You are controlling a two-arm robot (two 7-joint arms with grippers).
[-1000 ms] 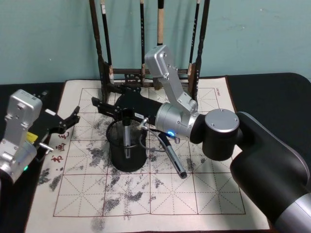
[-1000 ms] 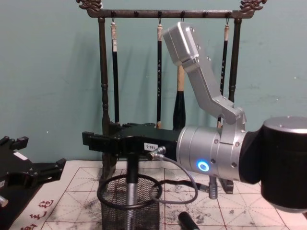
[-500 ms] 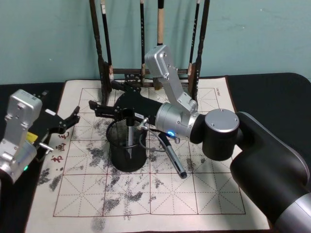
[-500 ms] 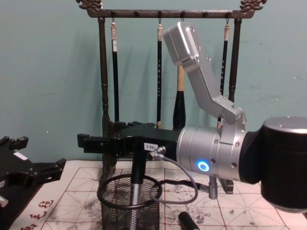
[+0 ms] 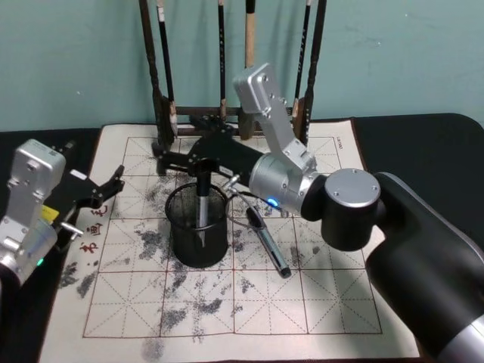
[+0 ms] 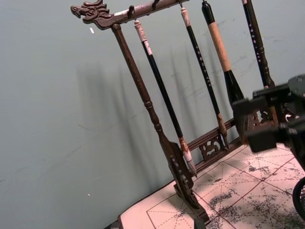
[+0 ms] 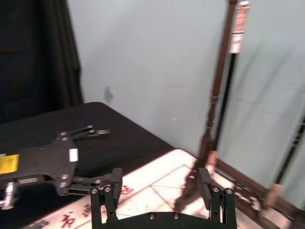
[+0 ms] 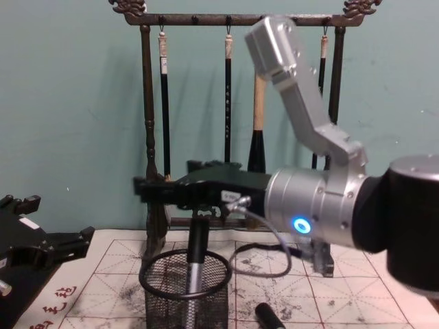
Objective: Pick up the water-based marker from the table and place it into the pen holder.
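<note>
— Backing away already? Start big: what sits on the desk (image 5: 423, 144)?
— An ink-spattered mat (image 5: 265, 302), the brush rack (image 5: 162, 98) at its far side, and the right arm reaching across. Its right fingers (image 8: 161, 192) have lifted and swung toward the rack. Half a second ago they hung straight above the pen holder (image 5: 193, 246). Now it stands below them, nearer the robot.
— Spread, or gripping something?
— Spread wide, with nothing between them; the right wrist view shows a clear gap.
— And the marker (image 5: 203, 200)?
— Standing nearly upright inside the holder. Its upper end pokes out under the fingers, no longer touched by them.
— So the drop is made?
— I'd judge so. The placing looks finished; what remains is drawing the arm clear without clipping the rack just beyond the fingers.
— The other side?
— The left fingers (image 5: 112, 181) are parted and idle, well off to the left of the right ones. A dark pen (image 5: 266, 240) lies on the mat, below the right fingers and off to their right.
</note>
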